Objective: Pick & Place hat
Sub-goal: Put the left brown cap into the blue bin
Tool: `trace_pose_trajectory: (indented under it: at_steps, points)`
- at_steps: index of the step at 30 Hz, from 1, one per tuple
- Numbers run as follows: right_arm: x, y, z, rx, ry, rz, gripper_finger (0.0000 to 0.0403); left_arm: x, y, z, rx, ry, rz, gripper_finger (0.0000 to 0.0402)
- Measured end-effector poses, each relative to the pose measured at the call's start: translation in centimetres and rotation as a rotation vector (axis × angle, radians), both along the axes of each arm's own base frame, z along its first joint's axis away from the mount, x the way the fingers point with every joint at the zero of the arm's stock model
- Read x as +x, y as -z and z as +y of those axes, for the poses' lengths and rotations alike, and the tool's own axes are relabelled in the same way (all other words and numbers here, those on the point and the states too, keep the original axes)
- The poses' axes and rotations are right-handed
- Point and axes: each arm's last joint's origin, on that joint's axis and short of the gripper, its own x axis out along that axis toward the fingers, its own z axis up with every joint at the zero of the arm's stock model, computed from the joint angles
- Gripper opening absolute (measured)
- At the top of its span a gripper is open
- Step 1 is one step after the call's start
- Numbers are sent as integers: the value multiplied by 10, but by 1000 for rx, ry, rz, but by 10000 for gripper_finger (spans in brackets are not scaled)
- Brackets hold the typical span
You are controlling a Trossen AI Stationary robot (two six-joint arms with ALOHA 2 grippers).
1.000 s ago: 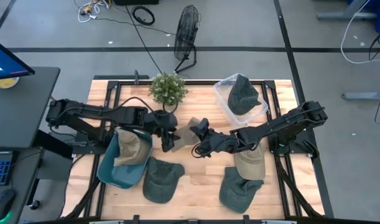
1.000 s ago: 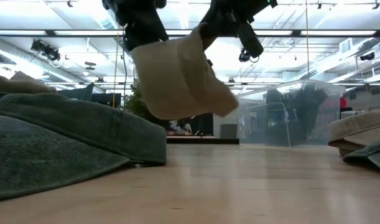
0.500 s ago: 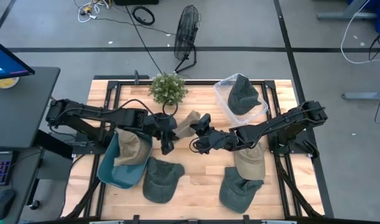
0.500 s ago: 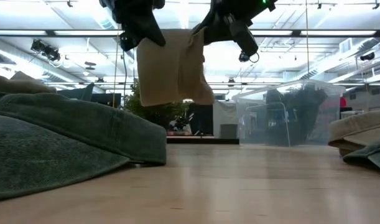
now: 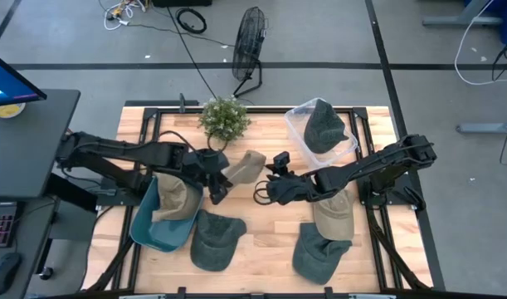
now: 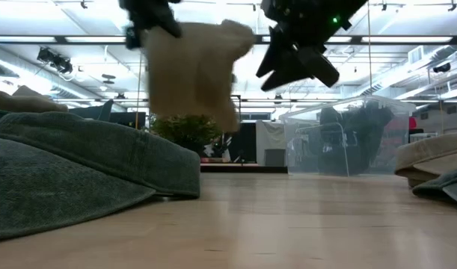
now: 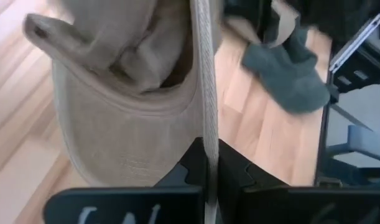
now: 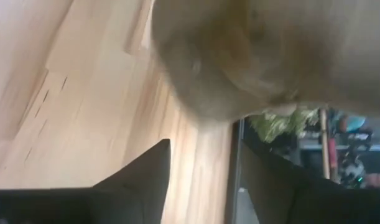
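Observation:
A tan cap (image 5: 243,166) hangs in the air over the middle of the table; it also shows in the low view (image 6: 192,71) and the left wrist view (image 7: 127,93). My left gripper (image 5: 216,176) is shut on it from the cap's left side. My right gripper (image 5: 278,173) is open and empty just right of the cap, apart from it; in the low view it (image 6: 295,60) stands clear of the cloth. In the right wrist view the cap (image 8: 258,50) is a blur beyond the open fingers (image 8: 140,174). My left gripper pinches the cap's thin brim edge (image 7: 208,155) between its two fingers, which lie on either face of the brim. The cap is lifted clear of the table and hangs, crown slack, from the fingers (image 6: 149,19).
A clear plastic bin (image 5: 299,137) with a green cap stands at the far right. A potted plant (image 5: 225,116) is at the far middle. Green caps (image 5: 216,241) (image 5: 319,253), a tan cap (image 5: 332,216) and a teal bin with a tan cap in it lie along the near side.
My right gripper has let go of the tan cap and drawn back toward the table's right edge. My left gripper has closed on the cap and gone a little left and up; the cap has swung over to its side and hangs from it alone.

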Motion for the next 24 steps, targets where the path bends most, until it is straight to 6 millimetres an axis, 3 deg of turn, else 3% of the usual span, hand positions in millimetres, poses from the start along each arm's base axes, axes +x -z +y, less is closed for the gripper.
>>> trace_pose_trajectory:
  at_steps: [9, 16, 19, 24]
  points:
    - [-7, 6, -1, 79, 65, 27, 209, -55, -55, -18, -125, -106, 238, 15]
    - [-7, 7, -2, 85, 66, 31, 203, -90, -61, -49, -180, -131, 406, 16]
    - [-7, 7, -2, 87, 68, 31, 203, -98, -63, -67, -160, -40, 379, 14]
    - [-6, 7, -4, 92, 69, 31, 203, -107, -65, -84, -51, -128, 235, 16]
